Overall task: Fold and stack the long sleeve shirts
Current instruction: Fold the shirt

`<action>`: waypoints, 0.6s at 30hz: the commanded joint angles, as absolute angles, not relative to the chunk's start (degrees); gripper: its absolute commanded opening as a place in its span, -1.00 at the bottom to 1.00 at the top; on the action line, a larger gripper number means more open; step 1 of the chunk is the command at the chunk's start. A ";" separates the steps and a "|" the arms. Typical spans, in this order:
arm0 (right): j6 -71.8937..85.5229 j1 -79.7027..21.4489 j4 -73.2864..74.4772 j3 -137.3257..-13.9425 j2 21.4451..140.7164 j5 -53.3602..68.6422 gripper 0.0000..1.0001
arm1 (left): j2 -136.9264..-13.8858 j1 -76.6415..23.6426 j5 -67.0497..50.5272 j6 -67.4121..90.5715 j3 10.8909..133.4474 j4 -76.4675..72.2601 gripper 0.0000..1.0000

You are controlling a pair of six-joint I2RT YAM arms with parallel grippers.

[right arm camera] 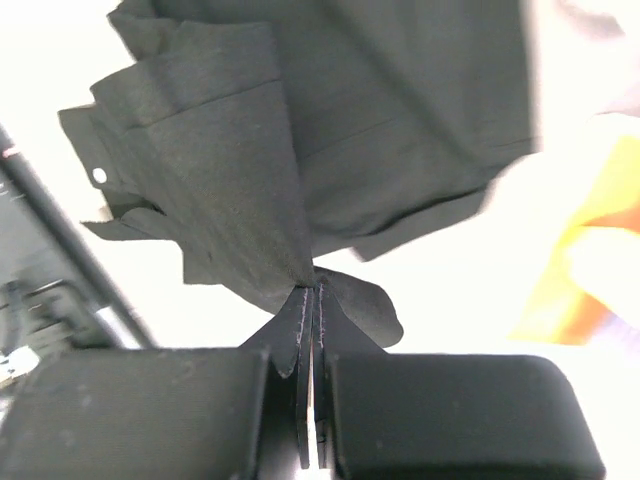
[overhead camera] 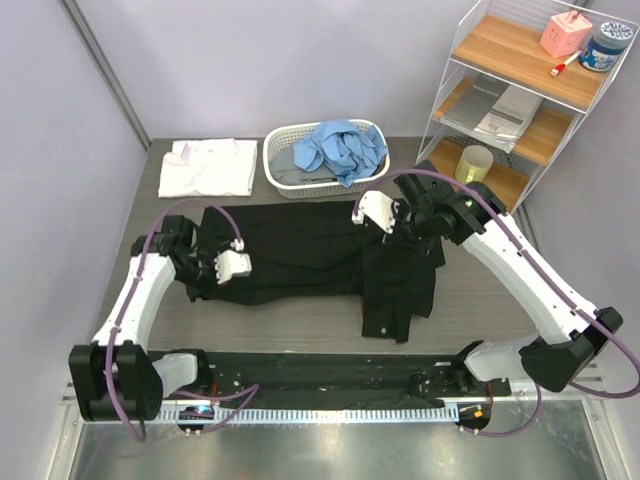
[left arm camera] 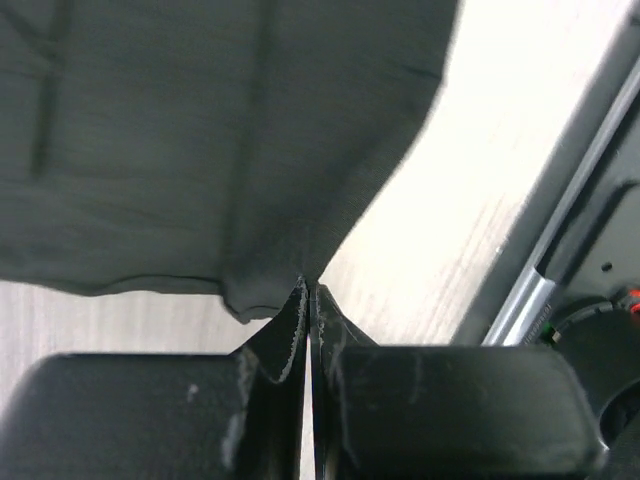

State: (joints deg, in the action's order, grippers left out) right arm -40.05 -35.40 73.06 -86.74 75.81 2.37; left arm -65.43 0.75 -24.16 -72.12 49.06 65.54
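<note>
Black soft-cloth button-up long sleeve shirt: found spread on grey table, pinched at left edge by closed left gripper, at cuffed fold by closed right gripper. Judged risk: thin pinches slipping mid-lift, fold collapsing.

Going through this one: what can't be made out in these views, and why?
- Top view: whatever lies in the basket under the light blue shirt; the cloth covers it.
- Top view: how the black shirt is layered; dark folds merge.
- Right wrist view: the orange shape at right; blurred, overexposed.
- Left wrist view: the shirt beyond the left end effector; cut by the edges.
</note>
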 commanded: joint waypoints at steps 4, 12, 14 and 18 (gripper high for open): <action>-48.16 -35.16 68.47 -95.62 82.34 -5.18 -0.98 | -75.66 0.53 -26.02 -64.25 59.93 59.42 -1.00; -55.54 -34.37 63.64 -98.52 89.46 -8.78 -0.98 | -85.94 0.62 -22.59 -61.97 63.98 53.53 -1.00; -56.60 -34.02 62.58 -99.75 91.49 -9.40 -0.98 | -87.27 0.53 -21.97 -61.61 64.60 52.12 -1.00; -58.71 -33.49 60.39 -102.30 93.86 -10.63 -0.97 | -89.55 0.70 -20.92 -60.56 64.95 50.10 -1.00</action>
State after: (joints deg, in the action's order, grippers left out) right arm -54.87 -34.00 64.88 -97.73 93.08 -7.49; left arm -88.36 0.75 -21.98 -62.15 62.78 53.65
